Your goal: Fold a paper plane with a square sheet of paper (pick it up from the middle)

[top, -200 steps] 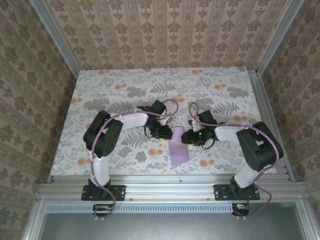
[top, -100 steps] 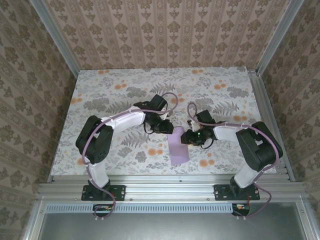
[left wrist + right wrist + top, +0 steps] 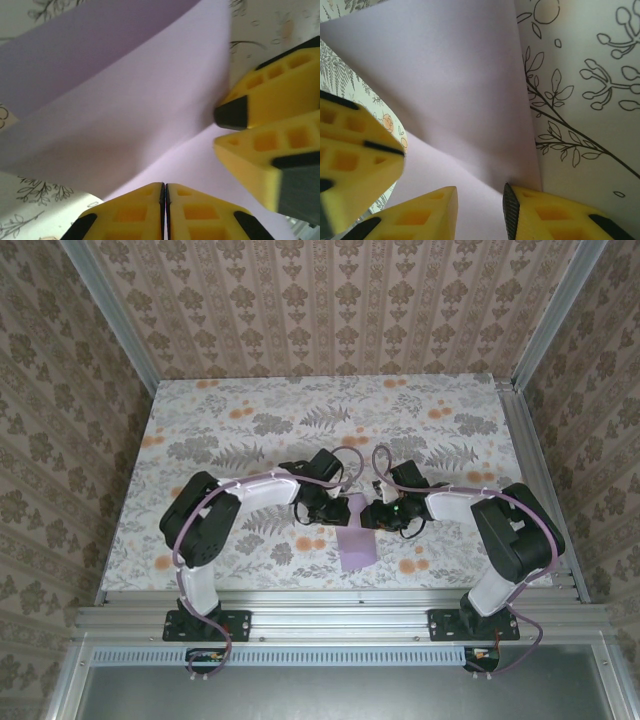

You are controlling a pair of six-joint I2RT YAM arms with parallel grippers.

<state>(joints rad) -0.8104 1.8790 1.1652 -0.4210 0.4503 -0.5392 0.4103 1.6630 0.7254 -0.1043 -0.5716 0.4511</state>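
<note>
Top external view, left to right. Left claw [image 3: 324,504] sits low over the floral worktop [image 3: 230,420], at the far-left edge of the square sheet of paper [image 3: 357,542]. Left wrist view: its two yellow fingers press together with no gap visible. The lilac sheet runs right up to their seam, so an edge may be nipped there, but I cannot confirm it. Judged purpose: pinch or pin the left side so a flap can be brought over.

Sheet lies mid-worktop, between the two claws and reaching a little toward the arm bases. Its far part is raised and curved, with a soft crease across it in both wrist views; the near part looks flat. Not yet a dart. Long axis runs near to far, leaning slightly. The narrower far end points away from the bases, the wider end toward them.

Right claw [image 3: 384,515] is at the sheet's far-right edge, facing the left one. Right wrist view: fingers stand apart with lilac paper showing in the gap, so it straddles the sheet without clamping it. Likely it steadies that side against the left claw's pull. Risk, as I judge it: thin paper creases off-line if either side slips.
</note>
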